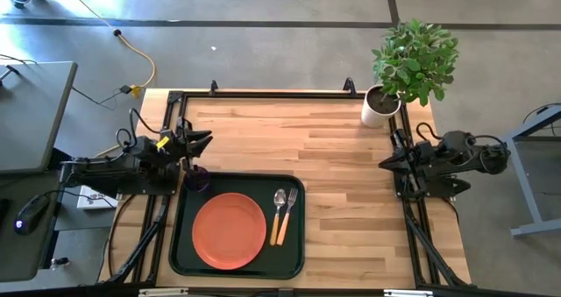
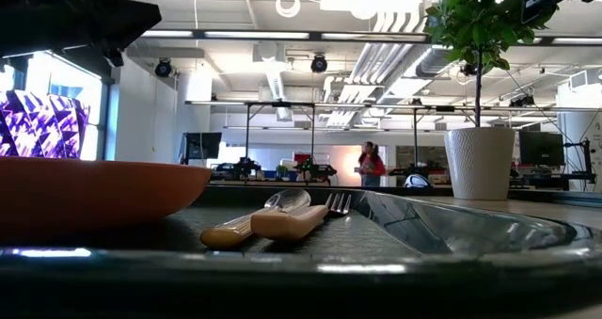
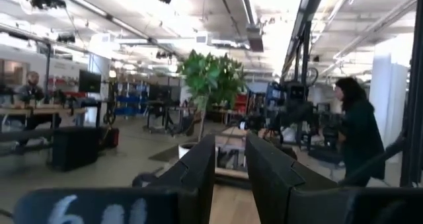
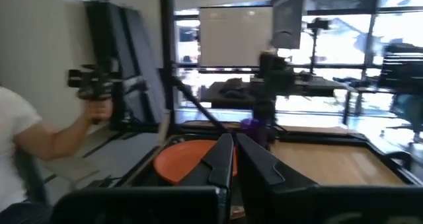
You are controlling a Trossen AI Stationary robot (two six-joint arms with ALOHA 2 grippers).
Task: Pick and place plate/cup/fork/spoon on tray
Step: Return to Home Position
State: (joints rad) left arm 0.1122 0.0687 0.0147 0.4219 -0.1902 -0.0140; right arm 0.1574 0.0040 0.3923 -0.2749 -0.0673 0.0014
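The dark tray (image 1: pixel 298 244) lies at the table's near left. On it are the orange-red plate (image 1: pixel 228 229) and, to the plate's right, the spoon (image 1: pixel 279 211) and the fork (image 1: pixel 288 211), side by side with their metal ends toward the far edge. The dark purple cup (image 1: pixel 196 180) stands at the tray's far left corner. It also shows in the right wrist view (image 4: pixel 251 125). My left gripper (image 1: pixel 207 141) is just beyond the cup, pointing toward the table's right, slightly open and empty (image 3: pixel 230 168). My right gripper (image 1: pixel 384 163) is at the table's right edge, shut and empty (image 4: pixel 235 151).
A white pot with a green plant (image 1: pixel 382 106) stands at the table's far right corner. Bare wooden table top (image 1: pixel 351 192) lies between the tray and my right arm. A person holding a device (image 4: pixel 92 92) shows beyond the table's left side in the right wrist view.
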